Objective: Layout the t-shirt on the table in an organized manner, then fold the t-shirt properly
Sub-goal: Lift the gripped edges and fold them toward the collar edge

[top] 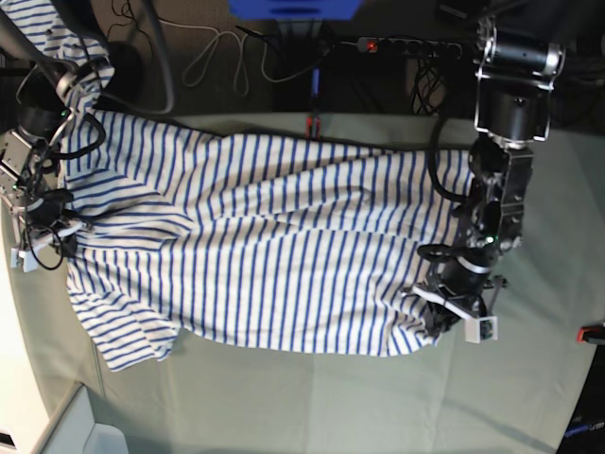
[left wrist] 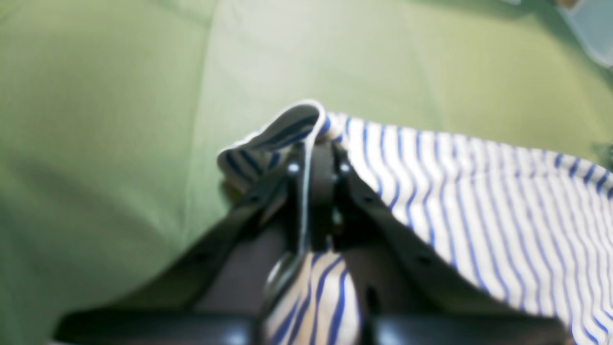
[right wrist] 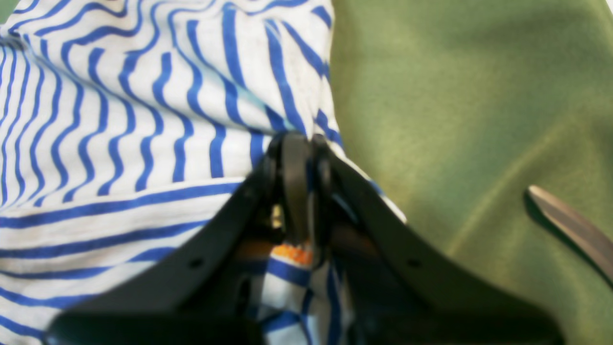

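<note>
The white, blue-striped t-shirt (top: 284, 246) lies spread across the pale green table (top: 312, 397), with wrinkles and a folded-under corner at its left end. At the shirt's right end, my left gripper (top: 430, 312) is low on the cloth. In the left wrist view its jaws (left wrist: 316, 143) pinch a raised hem of the t-shirt (left wrist: 479, 201) just above the table (left wrist: 119, 120). My right gripper (top: 61, 236) holds the shirt's left end. In the right wrist view it (right wrist: 304, 141) is shut on bunched t-shirt fabric (right wrist: 119, 120) beside bare table (right wrist: 455, 96).
A red clamp (top: 310, 123) sits on the table's far edge and another (top: 591, 333) on the right edge. Cables and a power strip (top: 406, 44) lie behind the table. A pale box (top: 95, 440) stands at the near left corner. A grey strip (right wrist: 574, 230) lies on the bare table.
</note>
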You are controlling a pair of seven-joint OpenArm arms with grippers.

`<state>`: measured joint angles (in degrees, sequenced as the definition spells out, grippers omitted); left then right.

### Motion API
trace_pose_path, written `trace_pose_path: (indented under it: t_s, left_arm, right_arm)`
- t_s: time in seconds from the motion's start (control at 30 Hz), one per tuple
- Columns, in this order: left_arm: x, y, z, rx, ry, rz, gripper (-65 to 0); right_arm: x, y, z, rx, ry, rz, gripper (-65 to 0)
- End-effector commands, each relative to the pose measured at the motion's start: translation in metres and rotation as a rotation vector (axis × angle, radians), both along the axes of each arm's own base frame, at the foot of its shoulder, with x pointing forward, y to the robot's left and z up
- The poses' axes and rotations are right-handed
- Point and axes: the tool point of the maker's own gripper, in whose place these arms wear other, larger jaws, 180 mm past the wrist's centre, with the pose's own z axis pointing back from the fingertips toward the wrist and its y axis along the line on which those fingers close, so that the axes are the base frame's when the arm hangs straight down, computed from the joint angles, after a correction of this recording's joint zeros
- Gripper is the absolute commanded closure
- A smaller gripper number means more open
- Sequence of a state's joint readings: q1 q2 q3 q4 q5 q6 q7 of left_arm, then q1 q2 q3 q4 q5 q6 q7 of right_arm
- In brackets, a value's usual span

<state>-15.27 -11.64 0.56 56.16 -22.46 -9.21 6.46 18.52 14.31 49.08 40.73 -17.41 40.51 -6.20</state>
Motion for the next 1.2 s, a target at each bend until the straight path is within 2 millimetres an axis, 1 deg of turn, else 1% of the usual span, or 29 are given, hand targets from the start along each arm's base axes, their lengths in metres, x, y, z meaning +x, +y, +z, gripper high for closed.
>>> trace_pose_path:
  t_s: [0.0,0.07,0.1,0.17,0.3,0.4,0.53,0.57,0.6,0.67,0.7,0.8,0.87,1.0,1.1,1.13,1.17]
  left_arm:
    - [0.015,0.0,0.02,-0.011,-0.061,0.006,-9.3]
    - [0.012,0.002,0.008,-0.015,-0.028,0.015,-15.2]
    - [0.01,0.003,0.004,-0.014,-0.019,0.016,-16.5]
    - [0.009,0.004,0.0,-0.013,-0.007,0.019,-16.6]
    - [0.008,0.008,-0.001,-0.013,-0.003,0.031,-17.4]
    - [0.007,0.01,-0.004,-0.01,0.005,0.035,-21.0]
    - [-0.002,0.019,-0.034,-0.01,0.091,0.06,-32.5]
    - [0.0,0.02,-0.038,-0.013,0.103,0.066,-34.4]
    - [-0.002,0.022,-0.045,-0.014,0.125,0.074,-35.4]
    - [-0.007,0.024,-0.059,-0.019,0.168,0.081,-36.1]
    - [-0.007,0.024,-0.062,-0.02,0.177,0.082,-36.1]
    - [-0.005,0.024,-0.061,-0.021,0.177,0.083,-36.1]
    - [-0.004,0.023,-0.061,-0.022,0.175,0.082,-36.1]
    - [0.004,0.004,-0.057,-0.046,0.165,0.064,-35.9]
    - [0.004,0.001,-0.057,-0.048,0.167,0.062,-35.5]
    - [0.005,-0.005,-0.057,-0.058,0.167,0.057,-34.0]
    - [0.005,-0.007,-0.058,-0.06,0.168,0.055,-31.3]
  right_arm:
    - [0.012,-0.018,0.022,-0.037,-0.06,-0.025,0.0]
    - [0.012,-0.018,0.022,-0.037,-0.06,-0.025,0.0]
    - [0.012,-0.018,0.022,-0.037,-0.059,-0.025,0.0]
    - [0.012,-0.018,0.022,-0.036,-0.057,-0.025,0.0]
    - [0.011,-0.018,0.021,-0.036,-0.054,-0.025,0.0]
    - [0.011,-0.018,0.021,-0.036,-0.053,-0.025,0.0]
    - [0.011,-0.017,0.02,-0.034,-0.051,-0.024,0.0]
    - [0.011,-0.017,0.02,-0.035,-0.05,-0.023,0.0]
    - [0.011,-0.017,0.02,-0.035,-0.05,-0.023,0.0]
    - [0.011,-0.017,0.02,-0.036,-0.049,-0.021,0.0]
    - [0.011,-0.017,0.02,-0.036,-0.049,-0.021,0.0]
    - [0.01,-0.017,0.019,-0.036,-0.046,-0.021,0.0]
    - [0.004,-0.017,0.014,-0.036,-0.032,-0.021,0.0]
    - [0.003,-0.017,0.013,-0.037,-0.033,-0.021,0.0]
    - [0.003,-0.016,0.013,-0.036,-0.035,-0.021,0.0]
    - [0.004,-0.016,0.014,-0.036,-0.036,-0.021,0.0]
    - [0.004,-0.016,0.014,-0.036,-0.036,-0.021,0.0]
